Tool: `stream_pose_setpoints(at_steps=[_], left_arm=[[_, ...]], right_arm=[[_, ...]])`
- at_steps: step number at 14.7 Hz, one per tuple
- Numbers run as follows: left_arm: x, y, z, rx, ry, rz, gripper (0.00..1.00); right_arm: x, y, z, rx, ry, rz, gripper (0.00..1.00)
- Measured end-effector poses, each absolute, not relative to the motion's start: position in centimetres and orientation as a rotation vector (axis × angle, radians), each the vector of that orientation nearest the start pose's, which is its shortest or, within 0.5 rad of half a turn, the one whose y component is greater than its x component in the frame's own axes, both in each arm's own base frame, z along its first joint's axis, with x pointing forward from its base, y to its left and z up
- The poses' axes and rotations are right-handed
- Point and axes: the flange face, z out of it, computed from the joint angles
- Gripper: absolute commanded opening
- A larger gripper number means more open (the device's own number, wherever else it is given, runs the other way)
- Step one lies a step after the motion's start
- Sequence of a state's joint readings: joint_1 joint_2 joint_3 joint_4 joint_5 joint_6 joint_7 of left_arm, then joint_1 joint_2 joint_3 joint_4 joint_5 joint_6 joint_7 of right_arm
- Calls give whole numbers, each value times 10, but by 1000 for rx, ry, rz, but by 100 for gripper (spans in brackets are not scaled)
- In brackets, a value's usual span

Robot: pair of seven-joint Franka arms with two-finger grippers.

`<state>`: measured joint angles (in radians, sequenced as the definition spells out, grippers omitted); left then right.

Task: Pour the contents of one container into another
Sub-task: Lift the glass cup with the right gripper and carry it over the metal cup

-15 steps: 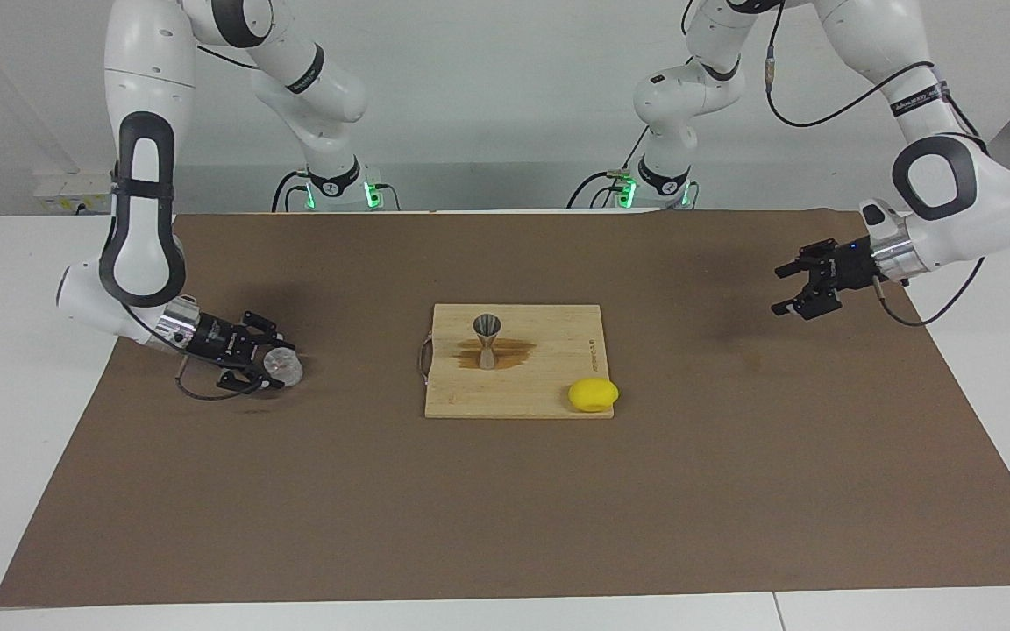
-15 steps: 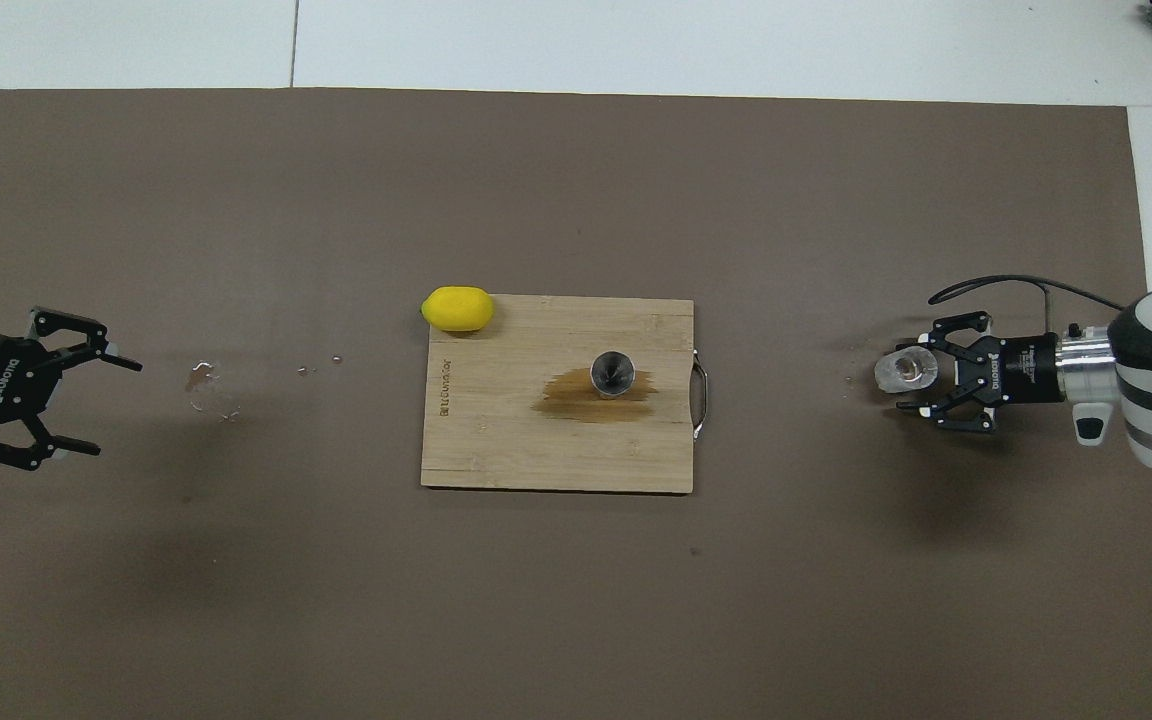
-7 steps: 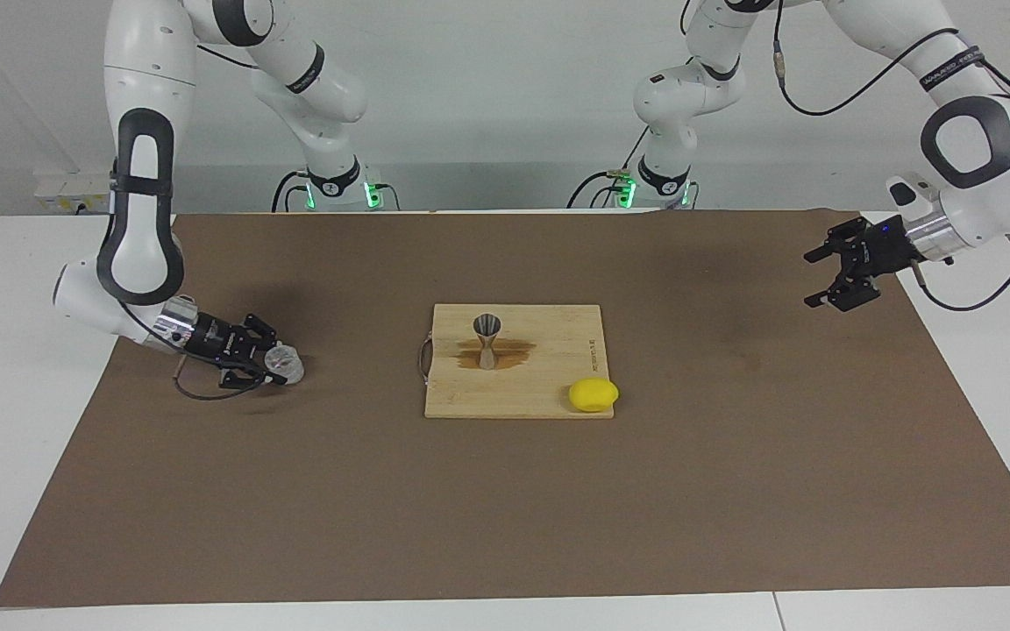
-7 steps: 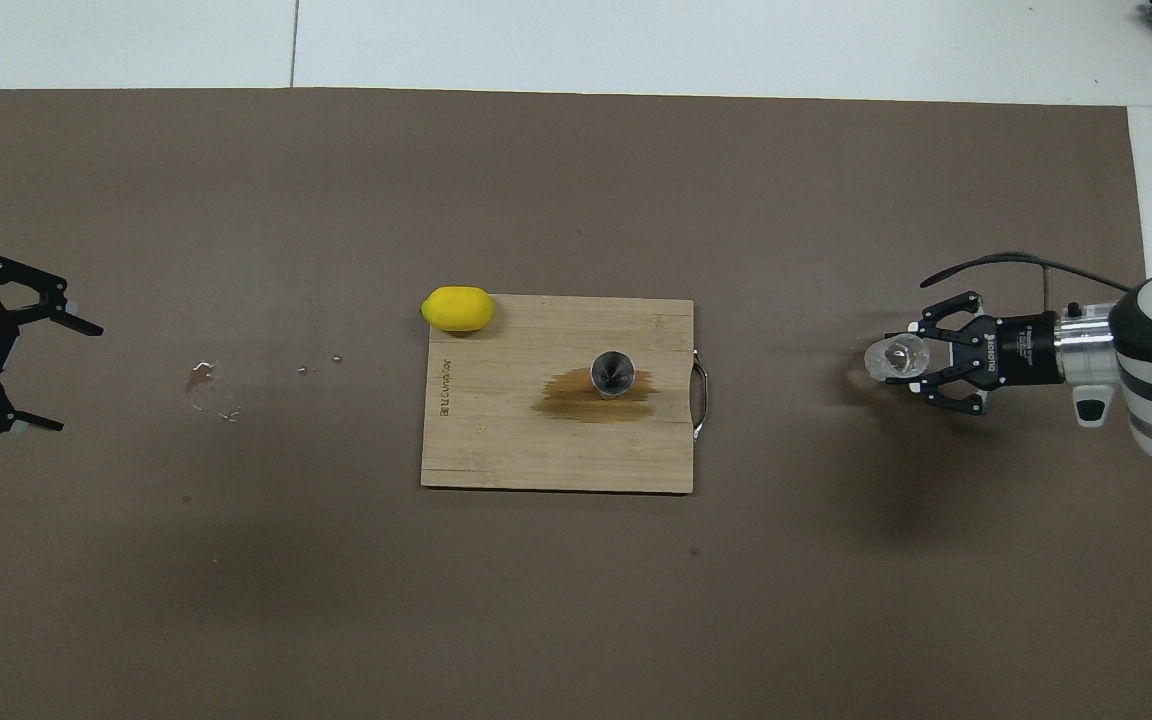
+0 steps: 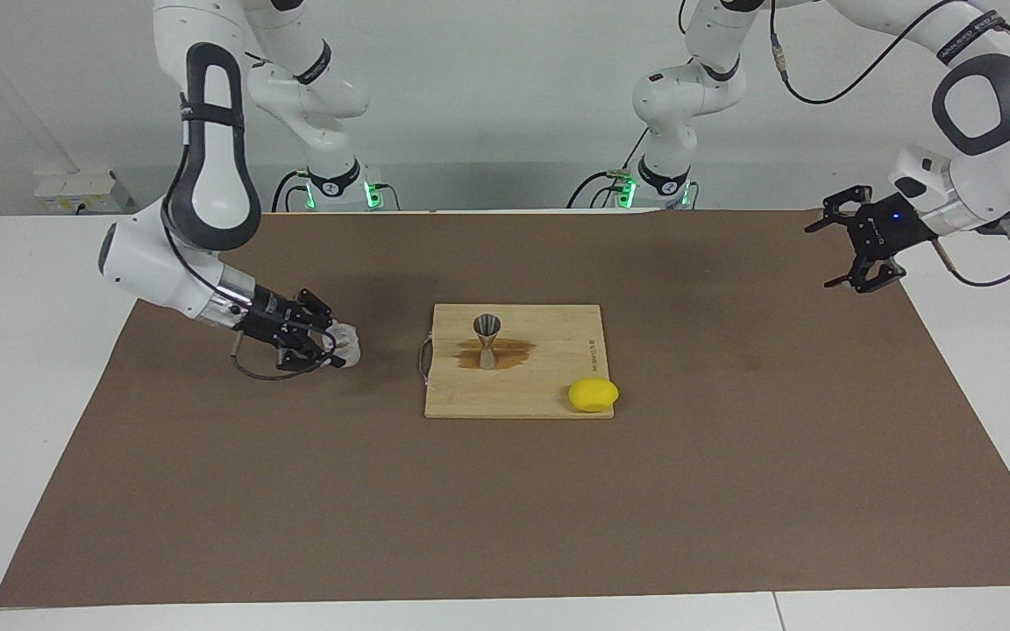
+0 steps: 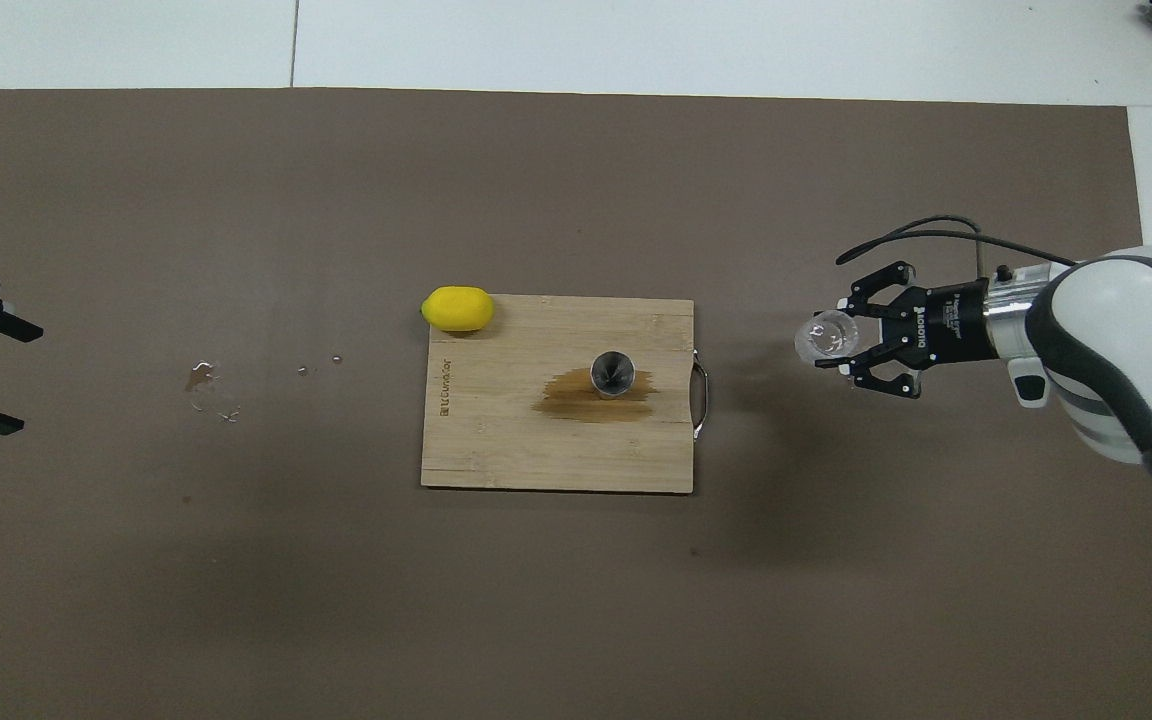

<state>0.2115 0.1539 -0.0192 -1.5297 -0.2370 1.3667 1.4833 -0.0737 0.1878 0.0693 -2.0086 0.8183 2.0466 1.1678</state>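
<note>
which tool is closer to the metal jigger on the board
Right. The right tool, shut on the clear cup, is beside the board's handle end; the left tool waits open over the mat's edge, away from the jigger.

White table (image 5: 32, 289), brown mat (image 5: 505, 508) over it, wooden cutting board (image 5: 549, 390) mid-mat, water droplets (image 6: 206, 382)

We see the cutting board (image 5: 518, 361) mid-tabletop (image 5: 505, 508), the jigger (image 5: 487, 339) upright on it. The lemon (image 5: 593, 394) sits at the board's corner farther from the robots, toward the left arm's end. The cup (image 5: 345, 344) is over the mat (image 5: 733, 456) beside the board, toward the right arm's end.
</note>
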Motion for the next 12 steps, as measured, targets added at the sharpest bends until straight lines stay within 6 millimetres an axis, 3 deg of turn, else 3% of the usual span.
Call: stream_pose_setpoints(at_steps=[5,8,12], left_arm=[[561,59,584,-3027,1350,241,100],[564,39,587,-3113,939,258,100],[572,39,591,-3184,455,180,100]], right_arm=[[588,103,390,-1838,1946,607,0],[589,149,410,-1910,1979,539,0],[585,204,424,-1971,2049,431,0]])
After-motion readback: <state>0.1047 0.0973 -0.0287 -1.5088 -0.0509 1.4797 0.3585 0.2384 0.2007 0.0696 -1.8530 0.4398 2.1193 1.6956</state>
